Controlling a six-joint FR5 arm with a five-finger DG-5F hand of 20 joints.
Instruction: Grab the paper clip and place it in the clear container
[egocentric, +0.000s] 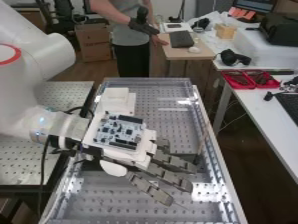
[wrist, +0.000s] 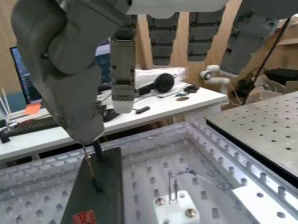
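Hovering over the clear-walled tray (egocentric: 209, 130), the hand (egocentric: 167, 177) is pointing toward 4 o'clock in the high view, straight-fingered and released. Thin wire (wrist: 175, 187), possibly the paper clip, is standing at a white block (wrist: 176, 206) with 2 screws (wrist: 191, 213). Probably light, springy, slippery; its upright length is offering the likeliest pinch.

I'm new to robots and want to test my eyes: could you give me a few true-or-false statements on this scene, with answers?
1. The robot hand is clenched into a fist. False: the robot hand has its fingers stretched out.
2. A circuit board sits on the robot hand. True.
3. The white block has five screws. False: the white block has two.
4. The dark board bears a red mark. True.
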